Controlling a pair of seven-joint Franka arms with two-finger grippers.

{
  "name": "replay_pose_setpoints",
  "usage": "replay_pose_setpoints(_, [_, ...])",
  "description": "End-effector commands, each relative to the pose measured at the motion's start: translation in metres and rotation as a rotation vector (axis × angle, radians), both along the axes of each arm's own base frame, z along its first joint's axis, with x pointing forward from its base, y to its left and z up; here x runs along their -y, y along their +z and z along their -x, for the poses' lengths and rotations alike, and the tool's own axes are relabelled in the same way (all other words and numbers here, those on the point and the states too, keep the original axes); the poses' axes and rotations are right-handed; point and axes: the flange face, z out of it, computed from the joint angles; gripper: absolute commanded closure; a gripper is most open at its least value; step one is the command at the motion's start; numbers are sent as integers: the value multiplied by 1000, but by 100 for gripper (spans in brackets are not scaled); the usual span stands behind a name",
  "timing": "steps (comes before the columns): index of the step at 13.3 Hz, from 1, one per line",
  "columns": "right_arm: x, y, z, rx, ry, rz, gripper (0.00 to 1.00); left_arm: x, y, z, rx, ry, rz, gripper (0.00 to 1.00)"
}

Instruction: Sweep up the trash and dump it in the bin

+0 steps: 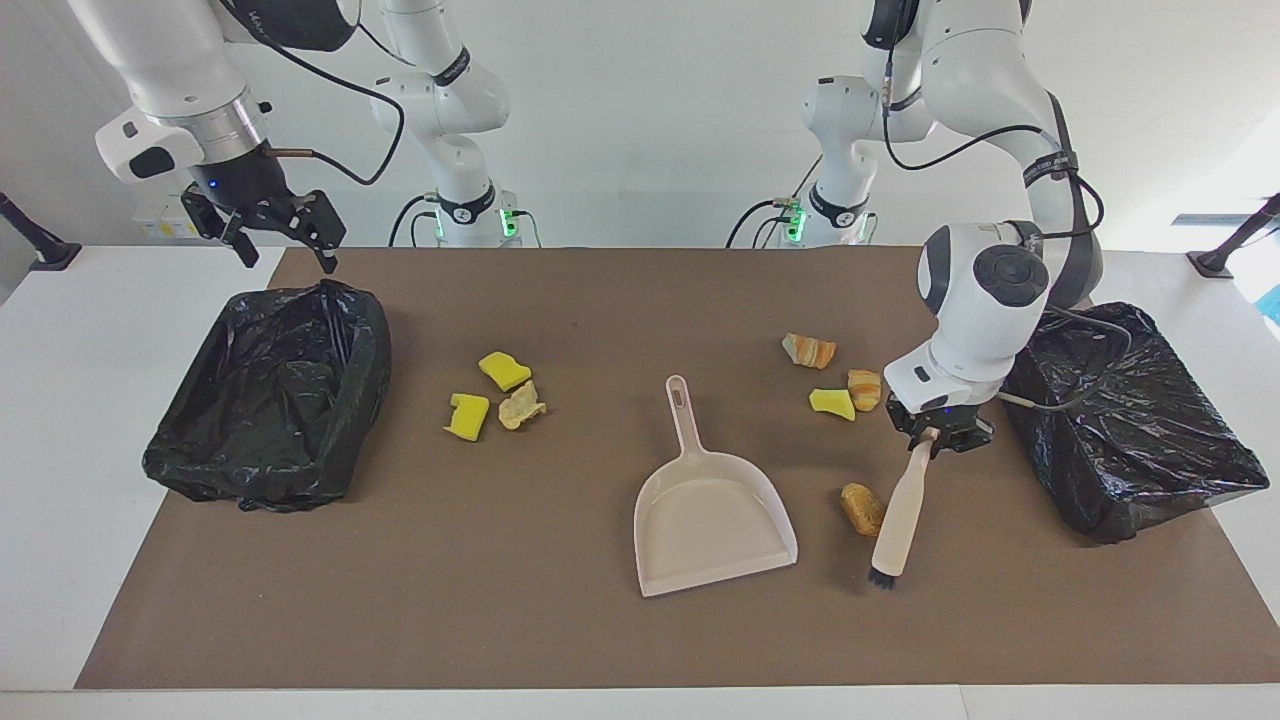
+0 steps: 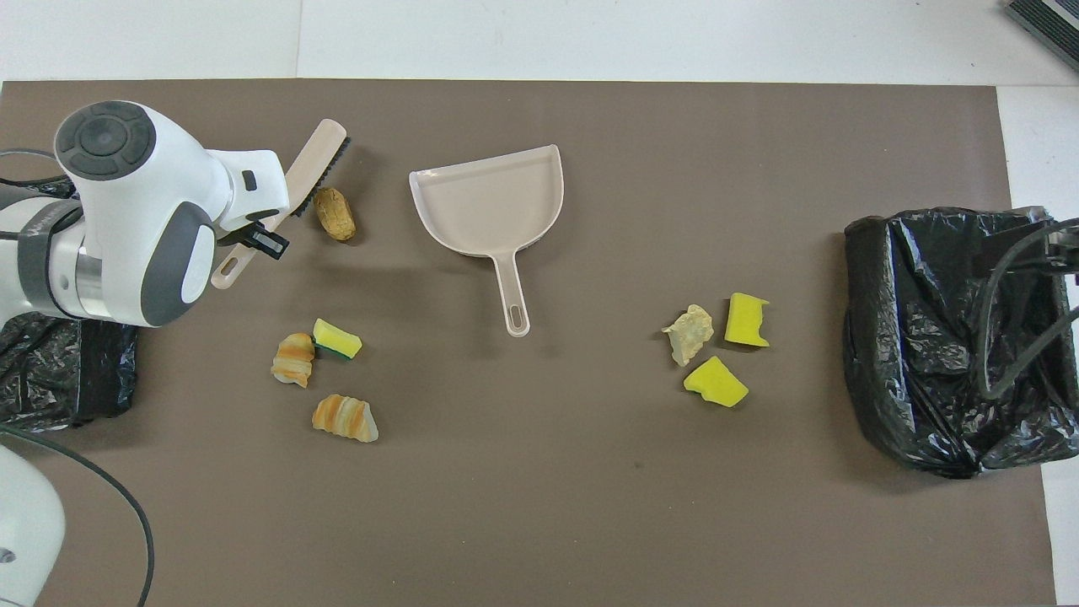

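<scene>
My left gripper [image 1: 935, 437] is shut on the handle of the beige brush [image 1: 900, 515], which tilts down with its bristles above the mat beside a brown lump [image 1: 861, 507]. The brush [image 2: 314, 167] and lump [image 2: 335, 213] also show in the overhead view. The beige dustpan [image 1: 710, 500] lies empty mid-table. Two orange bread lumps [image 1: 808, 350] [image 1: 864, 388] and a yellow sponge [image 1: 832, 402] lie nearer the robots than the brush. Two yellow sponges [image 1: 504, 370] [image 1: 467, 415] and a tan lump [image 1: 521, 406] lie toward the right arm's end. My right gripper [image 1: 285, 245] is open, over the bin's rim.
A black-bagged bin [image 1: 200, 440] stands at the right arm's end of the brown mat, and another [image 1: 1180, 470] at the left arm's end, close to my left arm. In the overhead view the left arm hides part of that bin [image 2: 50, 379].
</scene>
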Motion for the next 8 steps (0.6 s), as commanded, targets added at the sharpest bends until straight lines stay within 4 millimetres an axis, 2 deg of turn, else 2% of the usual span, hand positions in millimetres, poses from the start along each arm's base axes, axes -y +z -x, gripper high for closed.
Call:
replay_pose_setpoints(1, [-1,2,7,6,2,-16,0,1,-7,-15,-5,-76,-34,100])
replay_pose_setpoints(5, [-1,2,7,6,2,-15,0,1,-9,-2,-134,-264,-87,100])
replay_pose_setpoints(8, [-1,2,7,6,4,-15,0,-4,-1,9,-201,-331,-105,100])
